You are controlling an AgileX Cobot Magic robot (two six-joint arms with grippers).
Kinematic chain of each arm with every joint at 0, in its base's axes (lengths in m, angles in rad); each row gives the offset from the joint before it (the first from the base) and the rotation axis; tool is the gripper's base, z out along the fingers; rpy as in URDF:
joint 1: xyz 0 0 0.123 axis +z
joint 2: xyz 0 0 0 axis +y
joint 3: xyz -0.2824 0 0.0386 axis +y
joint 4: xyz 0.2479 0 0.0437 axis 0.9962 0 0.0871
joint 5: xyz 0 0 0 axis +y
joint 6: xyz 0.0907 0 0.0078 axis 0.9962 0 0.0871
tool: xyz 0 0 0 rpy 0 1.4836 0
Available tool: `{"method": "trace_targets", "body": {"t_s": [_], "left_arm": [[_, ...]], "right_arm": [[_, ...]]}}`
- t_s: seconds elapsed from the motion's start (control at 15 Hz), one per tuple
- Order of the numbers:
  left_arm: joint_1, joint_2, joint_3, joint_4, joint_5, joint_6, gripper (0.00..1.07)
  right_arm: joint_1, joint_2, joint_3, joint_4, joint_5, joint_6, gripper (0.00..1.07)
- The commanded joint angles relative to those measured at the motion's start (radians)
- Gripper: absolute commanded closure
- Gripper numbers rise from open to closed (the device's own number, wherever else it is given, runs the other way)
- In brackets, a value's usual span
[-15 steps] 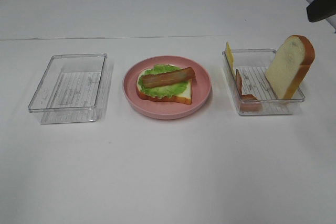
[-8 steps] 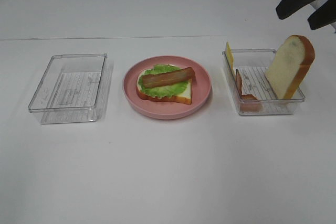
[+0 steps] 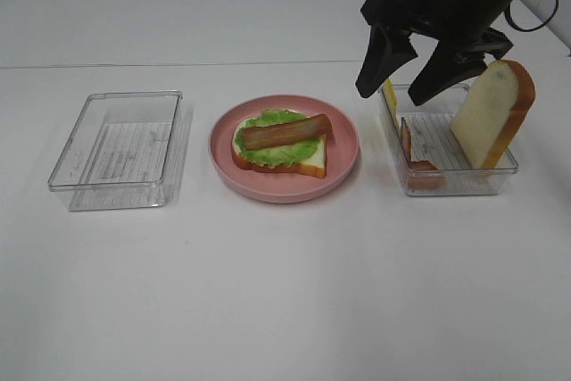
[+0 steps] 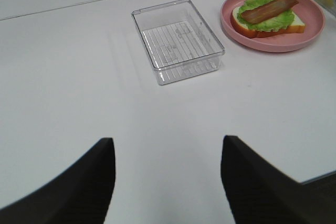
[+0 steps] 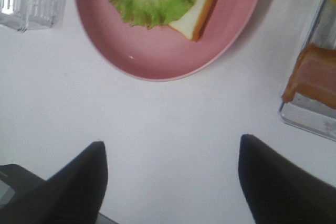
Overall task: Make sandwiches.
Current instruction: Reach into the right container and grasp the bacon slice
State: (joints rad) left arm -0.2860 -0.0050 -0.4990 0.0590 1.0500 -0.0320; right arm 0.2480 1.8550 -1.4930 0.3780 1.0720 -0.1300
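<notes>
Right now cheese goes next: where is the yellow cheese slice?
In the exterior high view, the yellow cheese slice stands on edge at the right-hand clear tray's left wall, beside the bacon strip, below the open right gripper.

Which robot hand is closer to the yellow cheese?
Right. The right gripper hovers open right by the cheese slice; the left gripper sits far off, with the empty tray and pink plate between.

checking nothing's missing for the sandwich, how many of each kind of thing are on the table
bread slices: 2
lettuce leaf: 1
bacon strips: 2 (the one in the tray looks bent)
cheese slice: 1
pink plate: 1
clear trays: 2
total: 9
</notes>
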Motion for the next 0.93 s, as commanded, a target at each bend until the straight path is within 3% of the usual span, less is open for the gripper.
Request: {"method": "trace_targets", "body": {"t_s": [0.07, 0.33, 0.6, 0.93], "left_arm": [[-0.003, -0.023, 0.001, 0.002, -0.005, -0.005, 0.49], [-0.003, -0.023, 0.001, 0.002, -0.005, -0.005, 0.49], [-0.003, -0.023, 0.001, 0.002, -0.005, -0.005, 0.49], [-0.003, -0.023, 0.001, 0.002, -0.005, -0.005, 0.49]], "right_arm": [[0.001, 0.086, -0.072, -0.109, 0.033, 0.086, 0.44], [0.001, 0.191, -0.164, -0.148, 0.069, 0.095, 0.44], [0.001, 0.254, -0.164, -0.156, 0.065, 0.094, 0.45], [0.001, 0.262, -0.164, -0.178, 0.027, 0.094, 0.58]]}}
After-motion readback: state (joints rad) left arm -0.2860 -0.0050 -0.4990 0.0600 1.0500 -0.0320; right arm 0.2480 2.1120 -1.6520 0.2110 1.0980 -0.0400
